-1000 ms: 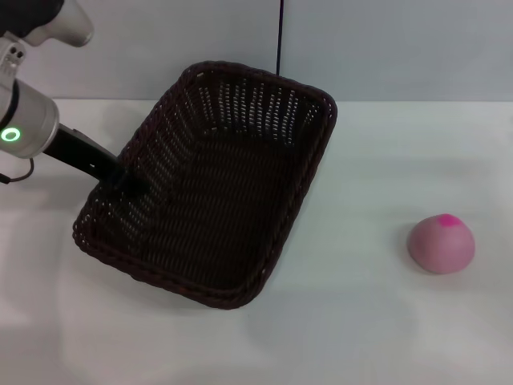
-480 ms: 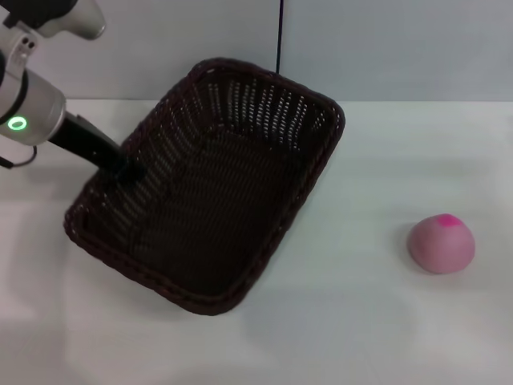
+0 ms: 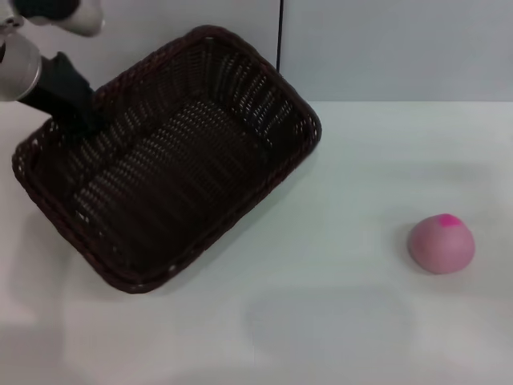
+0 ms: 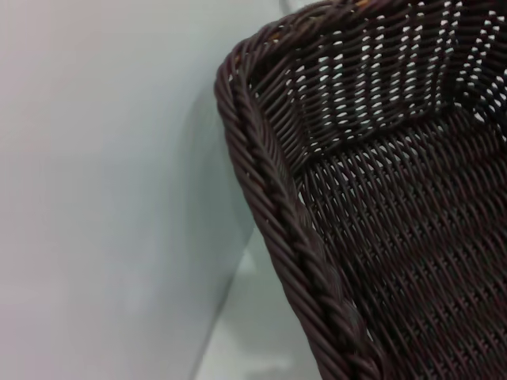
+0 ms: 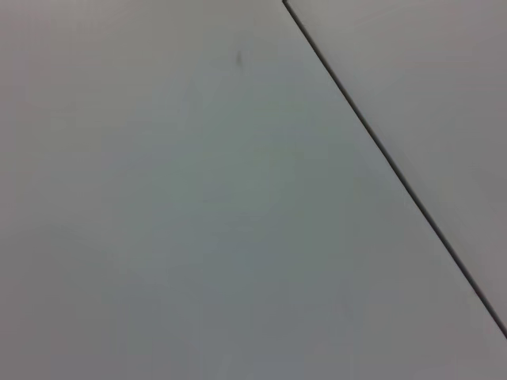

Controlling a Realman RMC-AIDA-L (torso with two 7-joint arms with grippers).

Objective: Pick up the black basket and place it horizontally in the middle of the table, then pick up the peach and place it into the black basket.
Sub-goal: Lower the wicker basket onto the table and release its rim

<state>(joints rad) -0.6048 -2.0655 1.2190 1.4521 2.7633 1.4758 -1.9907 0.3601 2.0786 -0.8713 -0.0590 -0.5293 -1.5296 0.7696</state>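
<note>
The black basket (image 3: 168, 160) sits over the left part of the table (image 3: 337, 321), turned at a slant so that its long sides run diagonally, one rounded corner reaching toward the back wall and the opposite corner toward the front left. Its mouth faces up and its woven floor is bare. The left gripper (image 3: 76, 116) comes in from the upper left and meets the basket at its far-left rim, its dark end laid against the braided edge; its fingers are pinching the wicker. The left wrist view shows the braided rim (image 4: 293, 237) and openwork side of the basket close up, with white surface beside it. The peach (image 3: 442, 243) rests on the table well apart, far to the right, magenta spot uppermost.
</note>
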